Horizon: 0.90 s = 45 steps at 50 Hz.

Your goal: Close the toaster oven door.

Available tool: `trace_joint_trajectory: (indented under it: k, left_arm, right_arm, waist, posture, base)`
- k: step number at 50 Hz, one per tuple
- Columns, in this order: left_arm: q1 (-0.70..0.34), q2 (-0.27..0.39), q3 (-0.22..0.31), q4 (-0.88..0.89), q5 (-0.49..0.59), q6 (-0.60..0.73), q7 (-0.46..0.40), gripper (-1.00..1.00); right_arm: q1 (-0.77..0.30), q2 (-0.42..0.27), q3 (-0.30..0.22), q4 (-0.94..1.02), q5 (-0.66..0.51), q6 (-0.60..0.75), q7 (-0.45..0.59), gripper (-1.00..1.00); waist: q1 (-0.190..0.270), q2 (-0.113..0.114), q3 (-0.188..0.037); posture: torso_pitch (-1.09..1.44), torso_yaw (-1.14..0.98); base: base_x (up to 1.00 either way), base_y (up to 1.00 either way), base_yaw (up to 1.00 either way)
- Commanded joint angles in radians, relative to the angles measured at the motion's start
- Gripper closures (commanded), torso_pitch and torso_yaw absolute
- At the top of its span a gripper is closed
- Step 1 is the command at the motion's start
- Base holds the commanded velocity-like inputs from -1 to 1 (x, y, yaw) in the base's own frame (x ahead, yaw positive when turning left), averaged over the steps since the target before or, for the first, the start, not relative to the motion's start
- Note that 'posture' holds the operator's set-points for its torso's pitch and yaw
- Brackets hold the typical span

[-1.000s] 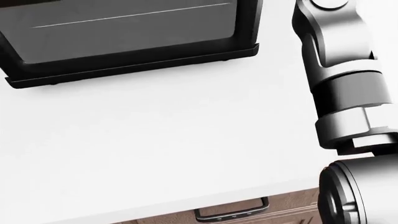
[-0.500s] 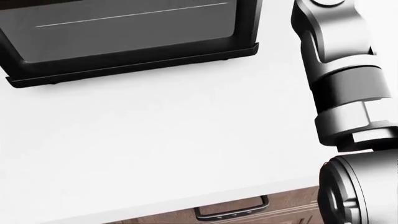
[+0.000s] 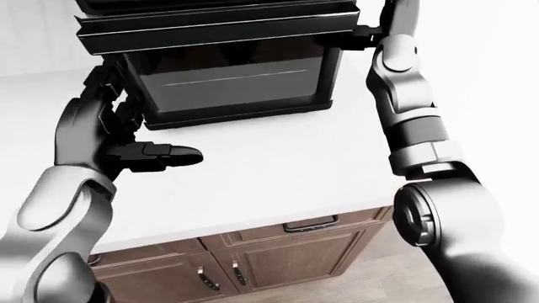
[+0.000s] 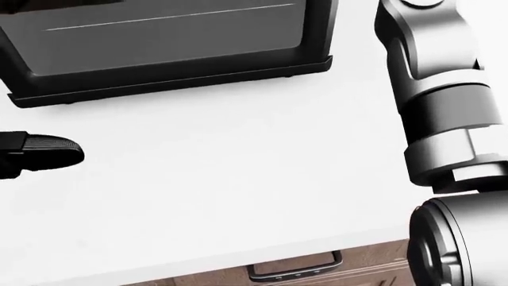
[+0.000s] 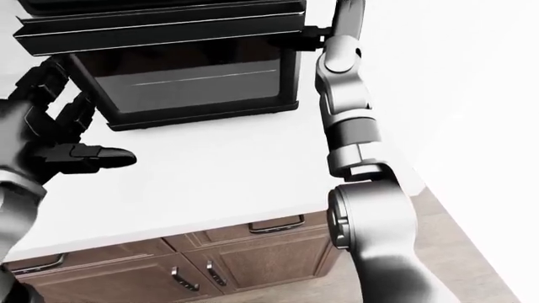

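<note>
Toaster oven (image 3: 227, 69), black, sits on the white counter (image 3: 278, 170) at the top of the left-eye view, up and to the right of the left hand. Its door (image 3: 215, 28) hangs partly raised, a dark slab with pale edge lines across the top of the oven mouth, not flush with the body; the cavity below it shows open with a thin rack line inside. The oven's base lip rests on the counter.

Counter runs under both hands. Brown cabinet (image 3: 278, 252) sits below its edge, with dark handles on drawer and doors.

Right arm (image 3: 412, 126) reaches straight up the right side of the left-eye view, grey and silver segments, elbow joint large at bottom right. Right hand (image 3: 371, 35) is at the door's right end, dark fingers touching or just beside the door corner; cannot tell if they are curled round it or only pressing.

Left hand (image 3: 105, 136) hovers above the counter just left of the oven's lower left corner, apart from it. Fingers spread, nothing gripped: two point up toward the oven side, the thumb (image 3: 169, 156) sticks out rightward over the counter. In the head view only that thumb tip (image 4: 43, 152) shows at the left edge.
</note>
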Motion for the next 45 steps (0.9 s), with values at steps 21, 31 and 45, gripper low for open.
trace_joint_trajectory:
  k: [21,31,45]
  left_arm:
    - [0.003,-0.105,-0.12,-0.09,-0.043,-0.027,0.034,-1.0]
    - [0.014,-0.148,-0.2,-0.061,0.048,-0.062,-0.029,-1.0]
    - [-0.078,-0.168,-0.223,0.005,0.142,-0.063,-0.104,-1.0]
  right_arm:
    - [-0.067,-0.002,0.004,-0.068,0.01,-0.058,0.0,-1.0]
    - [-0.072,0.001,0.005,-0.065,0.01,-0.057,0.002,-1.0]
    - [-0.075,0.003,0.006,-0.069,0.012,-0.054,-0.001,-1.0]
  waist:
    - [0.007,-0.011,-0.041]
    - [0.013,-0.019,-0.043]
    - [0.017,-0.028,-0.042]
  posture:
    - [0.0,0.0]
    - [0.0,0.0]
    - [0.0,0.0]
  base:
    - [0.0,0.0,0.0]
    - [0.0,0.0,0.0]
    - [0.0,0.0,0.0]
